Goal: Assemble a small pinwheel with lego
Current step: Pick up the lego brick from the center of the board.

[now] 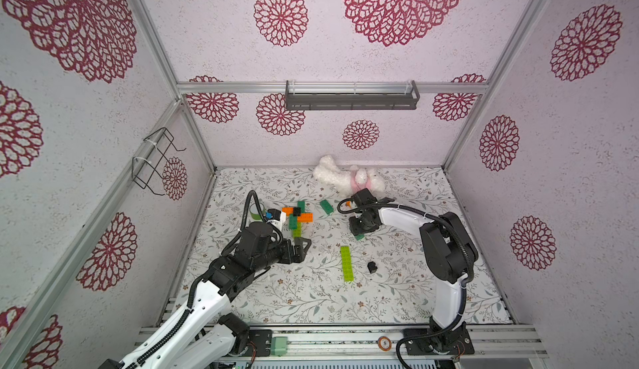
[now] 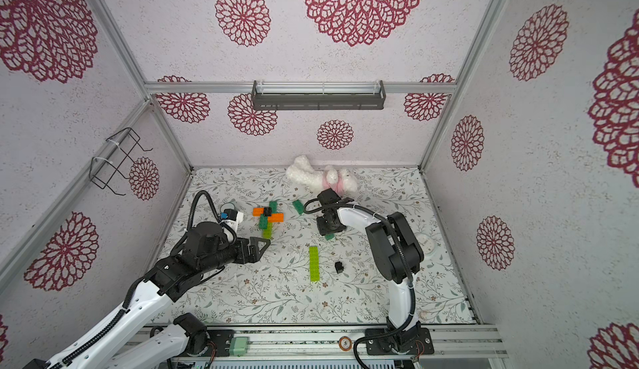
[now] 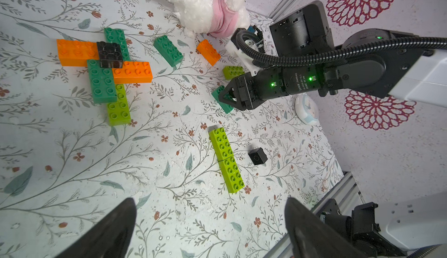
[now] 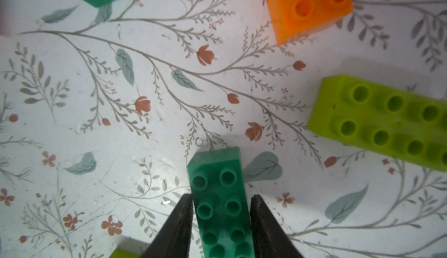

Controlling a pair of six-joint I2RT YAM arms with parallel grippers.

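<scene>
the right gripper [image 4: 220, 196] is reaching straight down over a dark green brick [image 4: 215, 165] that is lying flat, studs up, on the counter [image 4: 72, 99]. its jaws are standing one on each long wall of the brick, across the narrow width, probably because those flat parallel walls give the surest pinch and leave the studs free. they are sitting at or just off the plastic. whether they are already squeezing i cannot tell, and the brick is not lifted.

the pinwheel [image 3: 106, 73] is lying well to the side, near the left arm. orange and dark green blades are crossing under a black cap [image 3: 108, 55], with a lime brick [image 3: 118, 109] poking out beneath. judging by that, the hub is built and more blades are wanted, so this looks like the pick for the next one.

the left gripper [image 3: 209, 202] is hovering high and well short of the pinwheel with jaws spread wide and holding nothing, likely waiting to steady the build during a press.

spares are lying loose between the arms: a lime strip [image 3: 226, 160], a black cube [image 3: 257, 156], an orange brick [image 3: 208, 52] and a spare green brick [image 3: 168, 50]. none is touching the brick between the jaws, so a clean vertical lift should be clearing them.
</scene>
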